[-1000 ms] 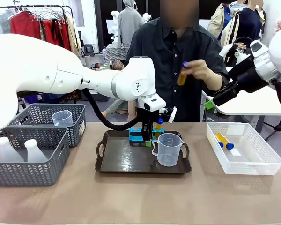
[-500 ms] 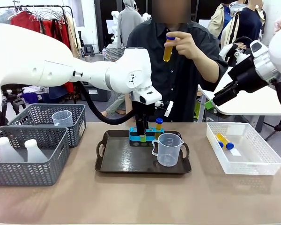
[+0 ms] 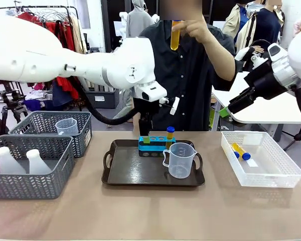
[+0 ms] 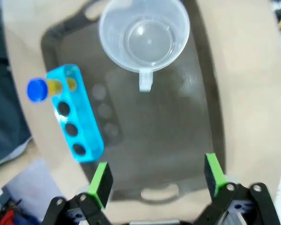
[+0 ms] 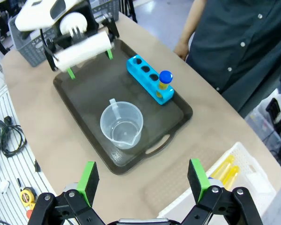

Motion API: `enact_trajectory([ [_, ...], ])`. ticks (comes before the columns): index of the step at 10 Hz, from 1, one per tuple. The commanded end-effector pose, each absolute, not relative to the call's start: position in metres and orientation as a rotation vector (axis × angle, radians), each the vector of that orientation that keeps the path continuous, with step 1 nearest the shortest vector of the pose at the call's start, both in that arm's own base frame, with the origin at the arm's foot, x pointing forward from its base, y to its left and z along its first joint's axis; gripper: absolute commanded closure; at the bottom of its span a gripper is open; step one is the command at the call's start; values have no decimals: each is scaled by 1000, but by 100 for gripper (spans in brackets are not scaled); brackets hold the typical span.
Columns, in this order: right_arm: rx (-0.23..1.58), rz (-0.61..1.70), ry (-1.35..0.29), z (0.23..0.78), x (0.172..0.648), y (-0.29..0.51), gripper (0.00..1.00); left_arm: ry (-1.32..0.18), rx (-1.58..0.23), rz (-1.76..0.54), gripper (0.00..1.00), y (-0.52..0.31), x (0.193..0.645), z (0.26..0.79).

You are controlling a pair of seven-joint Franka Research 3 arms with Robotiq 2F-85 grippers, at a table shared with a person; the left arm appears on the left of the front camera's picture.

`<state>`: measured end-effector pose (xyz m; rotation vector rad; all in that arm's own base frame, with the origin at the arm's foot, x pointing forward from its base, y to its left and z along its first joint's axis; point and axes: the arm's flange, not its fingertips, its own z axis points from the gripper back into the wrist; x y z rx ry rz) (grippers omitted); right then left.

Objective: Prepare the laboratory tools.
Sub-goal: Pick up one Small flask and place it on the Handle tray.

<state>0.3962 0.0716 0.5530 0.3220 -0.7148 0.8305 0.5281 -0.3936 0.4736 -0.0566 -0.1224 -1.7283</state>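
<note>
One blue-capped tube [image 3: 170, 133] in rack [image 3: 158, 145]

You'll see a dark brown handled tray [image 3: 130, 171] at centre, two grey mesh baskets [image 3: 35, 182] lower left, a white basket [image 3: 277, 182] at right.

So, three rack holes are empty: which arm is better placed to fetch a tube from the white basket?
Probably right: the right hand hangs open near the basket with the tubes. The left hand is open over the tray by the rack.
</note>
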Motion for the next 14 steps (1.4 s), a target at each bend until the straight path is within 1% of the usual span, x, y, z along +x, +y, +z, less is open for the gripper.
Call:
enact_trajectory([
  [1, 351, 831, -723, 553, 397, 71, 0, -104, -46, -1628, 0, -360, 517, 501],
  [4, 351, 831, -723, 553, 397, 71, 0, -133, -10, -1419, 0, -309, 521, 554],
  [5, 351, 831, -723, 553, 397, 71, 0, -134, 22, -1299, 0, -287, 527, 572],
  [6, 351, 831, -723, 553, 397, 71, 0, -140, 73, -1189, 0, -270, 523, 588],
  [7, 351, 831, -723, 553, 397, 71, 0, -138, 85, -1074, 0, -257, 519, 599],
  [8, 351, 831, -723, 553, 397, 71, 0, -129, 86, -955, 0, -246, 518, 604],
  [10, 351, 831, -723, 553, 397, 71, 0, -78, 184, -709, 0, -221, 505, 611],
  [11, 351, 831, -723, 553, 397, 71, 0, -86, 180, -603, 0, -209, 495, 612],
  [14, 351, 831, -723, 553, 397, 71, 0, -105, 153, -393, 0, -164, 468, 606],
])
